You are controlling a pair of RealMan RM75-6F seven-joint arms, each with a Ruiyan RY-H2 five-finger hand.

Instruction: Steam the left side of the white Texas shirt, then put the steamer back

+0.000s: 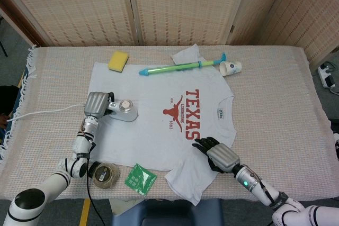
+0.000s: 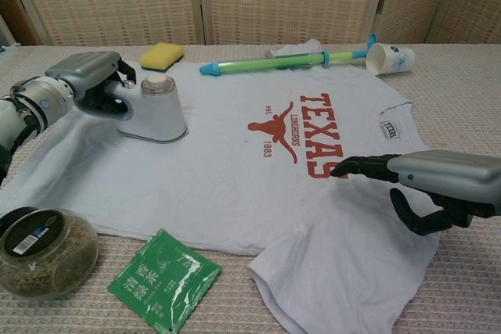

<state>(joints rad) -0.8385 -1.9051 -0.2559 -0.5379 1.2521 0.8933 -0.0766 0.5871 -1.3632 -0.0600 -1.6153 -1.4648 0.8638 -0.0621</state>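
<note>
1. Now, nearest you along the worktop's (image 1: 275,93) front edge lie a round jar (image 1: 106,174) of dried greens at the left front corner and a green foil packet (image 1: 140,178) just beside it on the right, its corner touching the shirt's near side edge.
2. Your right hand (image 1: 220,155) (image 2: 438,185) is at the front, right of centre, over the white Texas shirt (image 1: 159,125) (image 2: 235,170) beside the near sleeve. It holds nothing; some fingers reach out toward the red lettering while the others curl downward. Whether it presses on the cloth cannot be told.
3. The shirt is spread flat in the middle of the worktop, collar toward the right edge and hem toward the left, with the red "TEXAS" print and longhorn logo at its centre.
4. Your left hand (image 1: 97,105) (image 2: 90,76) grasps the handle of the white steamer (image 1: 123,110) (image 2: 153,109), fingers wrapped around it. The steamer's base sits flat on the shirt's left part, close to the hem. Its white cord (image 1: 47,112) trails off toward the worktop's left edge.
5. Farther back, a yellow sponge (image 1: 118,60) rests at the shirt's far left corner.
6. A green and blue tube-shaped water squirter (image 1: 183,67) lies across the shirt's far edge beside the far sleeve.
7. A paper cup (image 1: 231,67) lies tipped on its side just beyond the squirter's right tip.
</note>
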